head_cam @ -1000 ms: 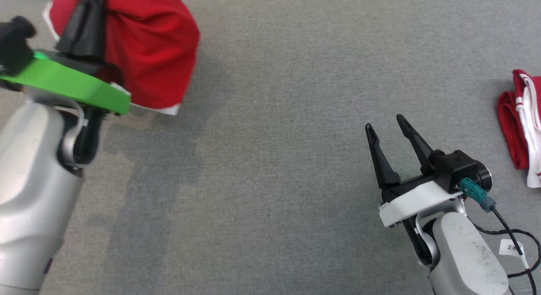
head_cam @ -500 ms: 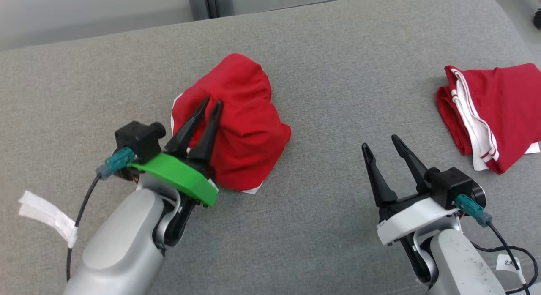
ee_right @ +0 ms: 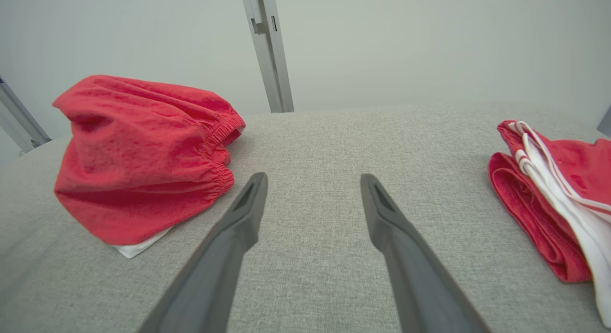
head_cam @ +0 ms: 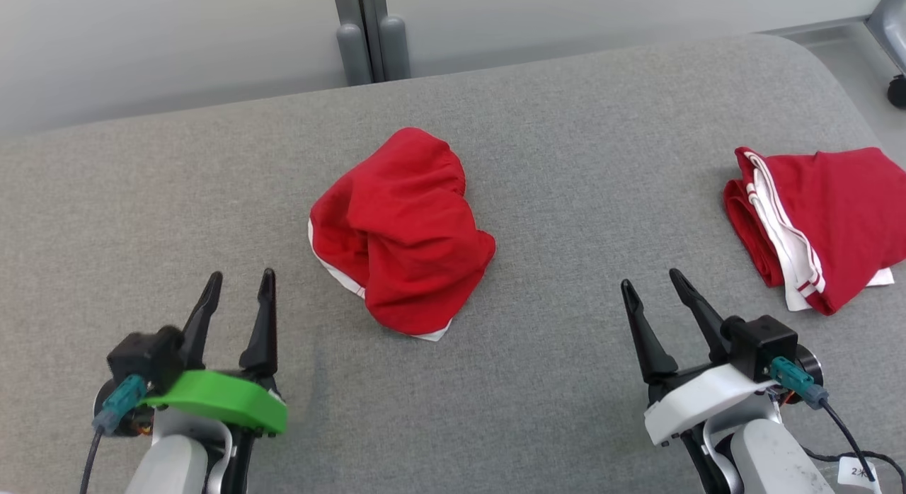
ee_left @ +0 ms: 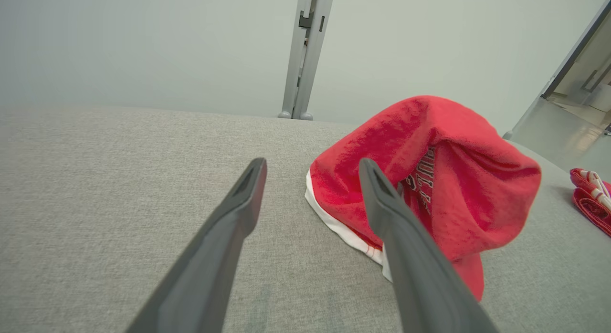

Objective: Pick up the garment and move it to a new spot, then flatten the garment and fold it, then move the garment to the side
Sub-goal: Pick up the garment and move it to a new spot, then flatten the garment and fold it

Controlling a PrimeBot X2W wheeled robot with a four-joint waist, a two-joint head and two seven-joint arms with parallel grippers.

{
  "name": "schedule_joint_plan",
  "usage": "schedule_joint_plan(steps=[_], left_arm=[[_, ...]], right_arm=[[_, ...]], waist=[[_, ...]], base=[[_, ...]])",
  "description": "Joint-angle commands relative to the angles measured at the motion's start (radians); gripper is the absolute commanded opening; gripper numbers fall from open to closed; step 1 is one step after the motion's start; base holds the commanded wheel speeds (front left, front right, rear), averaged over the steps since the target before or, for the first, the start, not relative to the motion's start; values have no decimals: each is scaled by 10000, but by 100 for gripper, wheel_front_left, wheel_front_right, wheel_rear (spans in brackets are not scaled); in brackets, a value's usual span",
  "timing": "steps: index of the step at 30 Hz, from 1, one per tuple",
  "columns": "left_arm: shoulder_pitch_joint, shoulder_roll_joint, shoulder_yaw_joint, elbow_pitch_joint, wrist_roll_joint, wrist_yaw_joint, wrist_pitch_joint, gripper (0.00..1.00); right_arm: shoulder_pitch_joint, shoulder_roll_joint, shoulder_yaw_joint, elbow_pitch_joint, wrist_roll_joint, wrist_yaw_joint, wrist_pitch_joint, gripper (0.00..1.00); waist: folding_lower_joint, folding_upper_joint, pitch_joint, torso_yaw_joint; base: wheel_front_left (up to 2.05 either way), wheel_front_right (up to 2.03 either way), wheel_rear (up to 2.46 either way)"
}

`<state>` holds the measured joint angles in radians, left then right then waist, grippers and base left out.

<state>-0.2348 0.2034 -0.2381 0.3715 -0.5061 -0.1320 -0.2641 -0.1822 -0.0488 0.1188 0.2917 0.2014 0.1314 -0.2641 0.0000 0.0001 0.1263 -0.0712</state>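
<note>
While under a crumpled red garment [head_cam: 400, 228], grey fabric surface [head_cam: 566, 161] before pale wall [head_cam: 177, 48].

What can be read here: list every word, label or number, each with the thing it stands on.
"2": handwritten on the white tag on the cable by the right arm; the marks after it are too small to read.
Dark lettering on the crumpled red garment, left wrist view: mostly hidden in a fold, not readable.
Folded red garment: white stripes, no text to be seen.
</note>
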Motion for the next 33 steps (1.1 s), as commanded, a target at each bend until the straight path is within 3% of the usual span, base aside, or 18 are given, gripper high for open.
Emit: schedule_joint_plan(steps=[1,4,12,22,33], left_arm=[[418,-146,364,-136,238,29,2,100],[1217,-514,1041,-425,758,29,2,100],[2435,-981,1616,-835,1351,29,2,100],[1826,-926,1129,-1029,1194,29,2,100],[1013,-782,429,-1048,680,29,1,100]], right_arm=[[199,-39,-25,70,-9,-18,2,100],[460,-38,-42,176,10,-16,2,100],[820,-39,-52,366,-98,-18,0,100],[-594,-39,449,1134,-444,-16,0,100],[-3132,-50,858,3461,-775,-18,1,100]], waist=[[0,-1,-385,165],[0,-1,-630,220],[0,-1,-732,482],[0,-1,244,1266],[0,-1,1401,2542]], base=[[0,0,0],[0,0,0],[0,0,0],[0,0,0],[0,0,0]])
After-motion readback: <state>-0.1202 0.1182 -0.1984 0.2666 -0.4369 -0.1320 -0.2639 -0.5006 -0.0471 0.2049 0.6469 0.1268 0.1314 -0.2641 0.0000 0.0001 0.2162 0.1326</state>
